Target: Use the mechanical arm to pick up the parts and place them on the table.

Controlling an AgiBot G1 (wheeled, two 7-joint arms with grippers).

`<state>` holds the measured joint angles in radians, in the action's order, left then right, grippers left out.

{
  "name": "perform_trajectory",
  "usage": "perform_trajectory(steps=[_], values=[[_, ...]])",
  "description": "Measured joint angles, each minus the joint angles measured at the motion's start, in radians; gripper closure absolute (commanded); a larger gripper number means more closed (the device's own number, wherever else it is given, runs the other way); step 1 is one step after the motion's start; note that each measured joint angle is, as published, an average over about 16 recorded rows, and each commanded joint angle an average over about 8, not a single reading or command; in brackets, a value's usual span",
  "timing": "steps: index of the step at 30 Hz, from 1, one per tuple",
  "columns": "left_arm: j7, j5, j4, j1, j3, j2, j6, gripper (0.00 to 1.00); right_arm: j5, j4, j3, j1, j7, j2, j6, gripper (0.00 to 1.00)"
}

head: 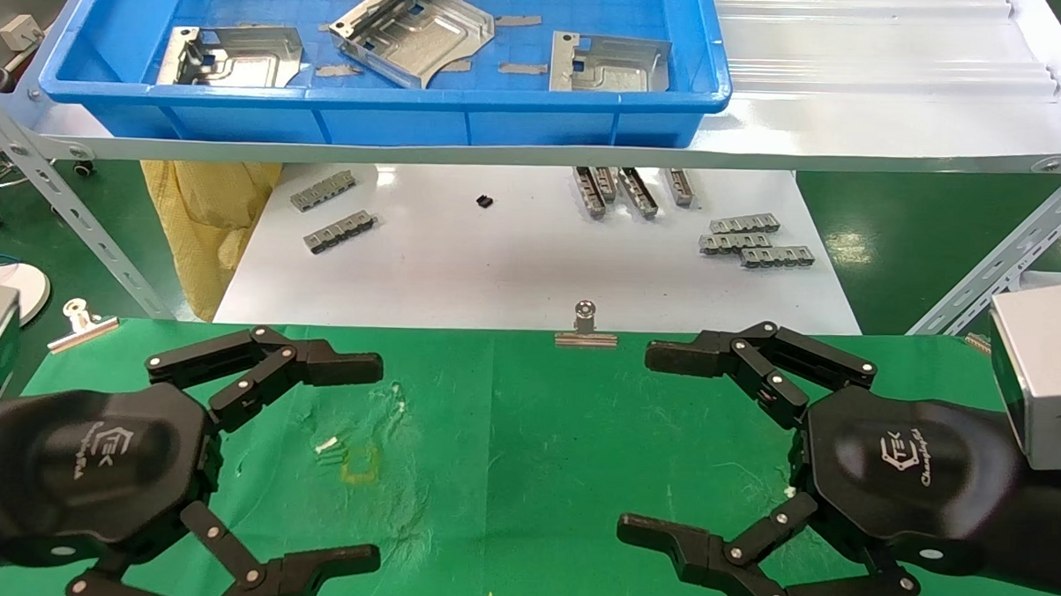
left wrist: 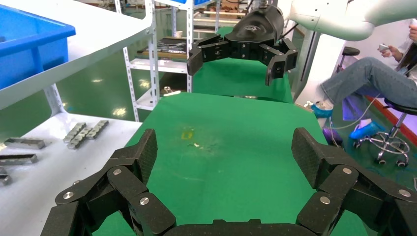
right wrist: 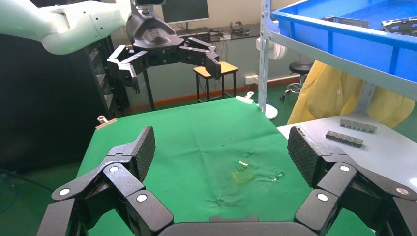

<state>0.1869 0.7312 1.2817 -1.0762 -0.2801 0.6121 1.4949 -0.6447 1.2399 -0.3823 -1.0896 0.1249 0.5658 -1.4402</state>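
Lying flat in the blue tray (head: 387, 117), three parts (head: 412, 31) (the middle one turned diagonally); both hands, left hand (head: 348, 459) and right hand (head: 658, 444), hover released above the green counter (head: 508, 438).

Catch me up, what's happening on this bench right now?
Nothing is picked up yet. The left gripper and right gripper both hover open and empty over the green table. Three silver parts lie in the blue tray on the shelf above. Small grey strips sit on the white board beyond the table.
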Motion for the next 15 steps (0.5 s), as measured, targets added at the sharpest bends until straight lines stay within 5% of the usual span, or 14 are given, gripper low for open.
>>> perform_trajectory(steps=[15], values=[[0.0, 0.0, 0.0, 0.0, 0.0, 0.0, 0.0, 0.0, 0.0, 0.0, 0.0, 0.0, 0.0, 0.0, 0.0, 0.0]])
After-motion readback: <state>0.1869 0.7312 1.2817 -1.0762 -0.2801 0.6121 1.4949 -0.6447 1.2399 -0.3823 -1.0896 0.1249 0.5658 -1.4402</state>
